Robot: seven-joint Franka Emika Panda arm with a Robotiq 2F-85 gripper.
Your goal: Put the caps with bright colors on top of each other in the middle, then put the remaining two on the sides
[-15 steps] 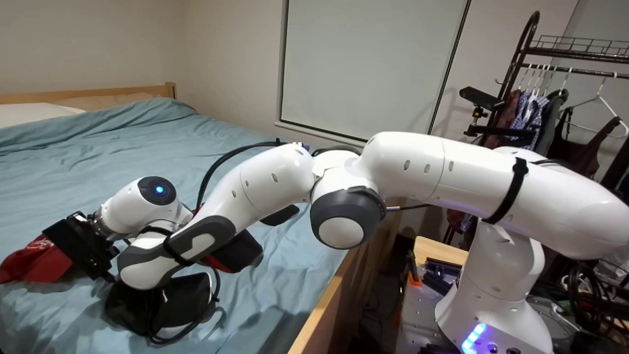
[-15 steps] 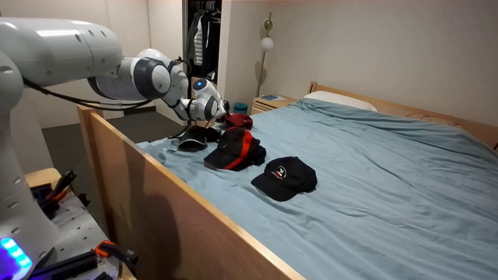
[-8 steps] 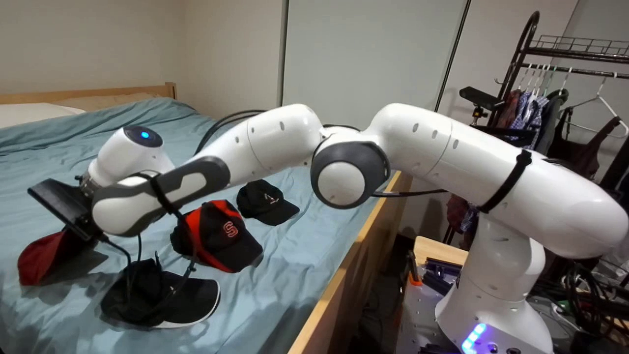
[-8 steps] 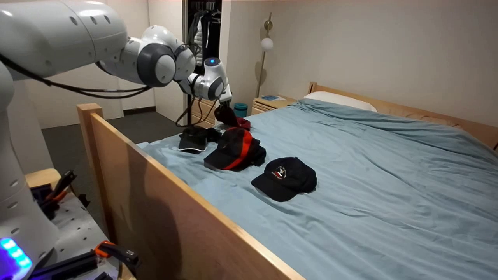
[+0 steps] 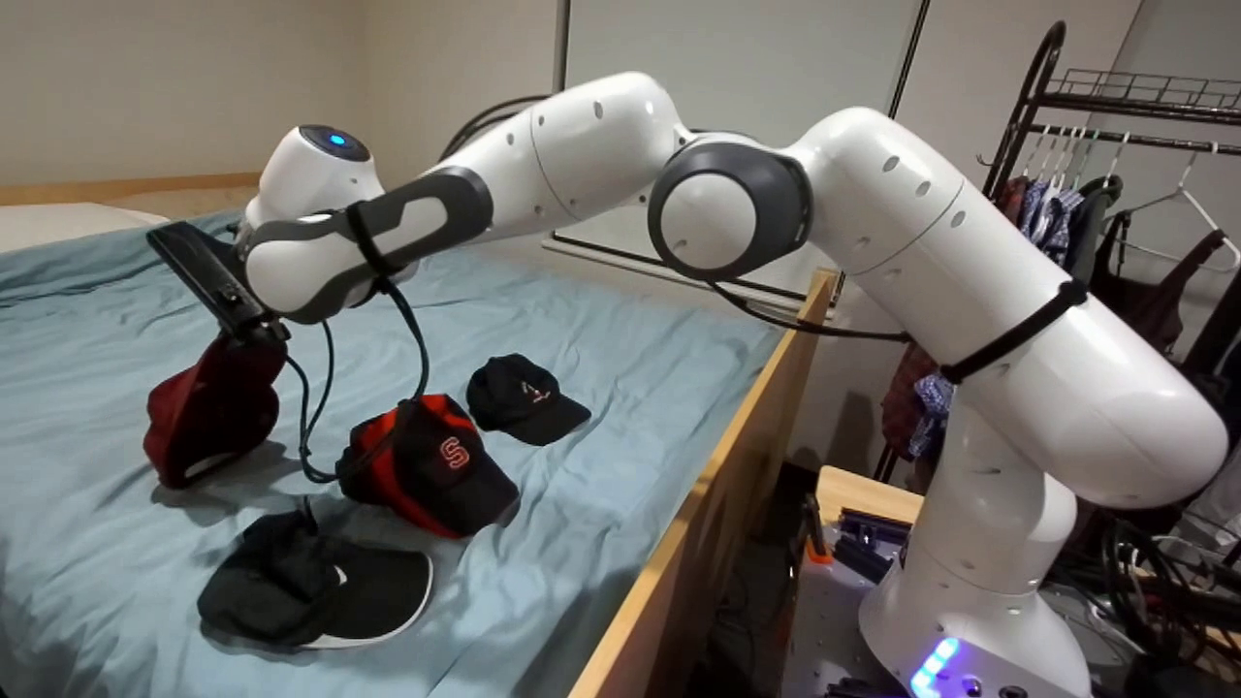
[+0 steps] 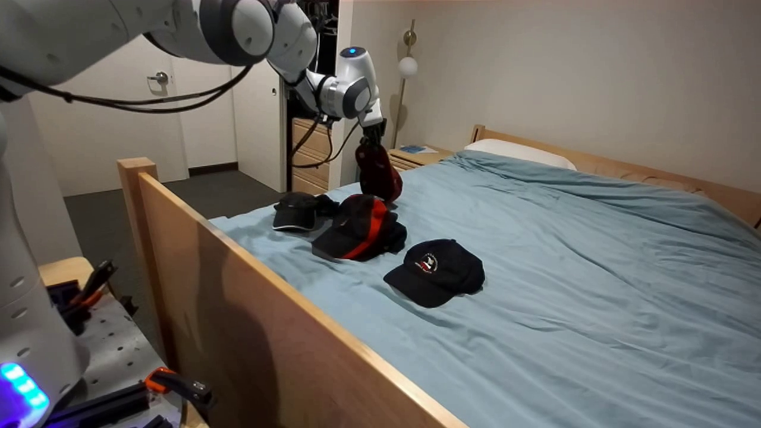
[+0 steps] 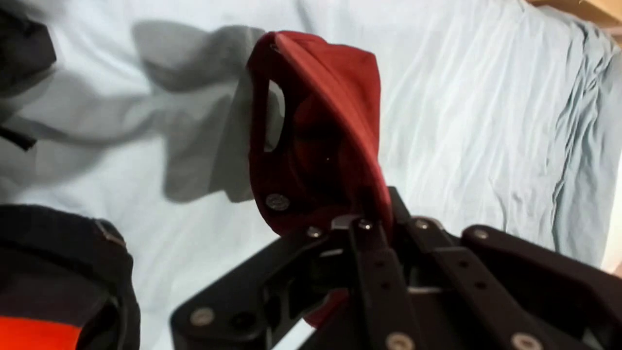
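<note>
Black two-finger gripper (image 7: pixel 380 214), lower centre of wrist view: clamped on dark-red cloth cap (image 7: pixel 318 146), upper centre. Black cloth cap with bright-red panel (image 7: pixel 58 287), likely stacking target: lower left, apart.

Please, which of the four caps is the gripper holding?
The dark red cap, pinched in the gripper. The striped cap, the white-edged cap and the round-emblem cap lie on the bed, ungripped.
</note>
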